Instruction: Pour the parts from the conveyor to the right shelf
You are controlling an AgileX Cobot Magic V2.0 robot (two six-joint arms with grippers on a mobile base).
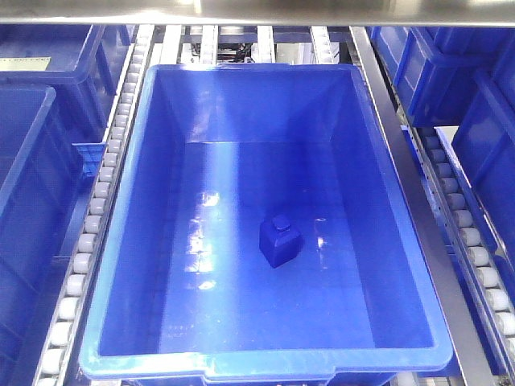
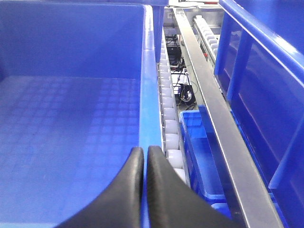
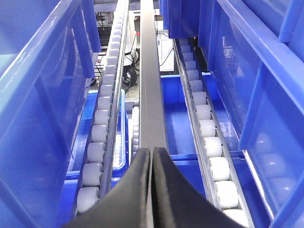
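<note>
Left side first: neighbouring blue bins sit in their own lane, split off by a row of white rollers so each bin can slide on its own track. Centre lane holds the big blue bin on the right shelf, square between the roller rows, mouth open upward, which is how it needs to sit to take a pour. The one blue part lies on the bin floor, about mid-bin and slightly toward the near wall, knob up, touching no wall; I'd judge it's already delivered. The conveyor isn't in any view. Left gripper: fingers pinched together, nothing between them, tips just over the bin's right rim with the roller track right beside it. It's carrying nothing, so it looks parked clear of the bin mouth. Right gripper: fingers also pressed together and empty, sitting over the steel rail that runs between two roller rows, with more blue bins on either flank. Neither arm shows in the front view, so both sit outside that framing. Farther right, more bins fill the next lane.
</note>
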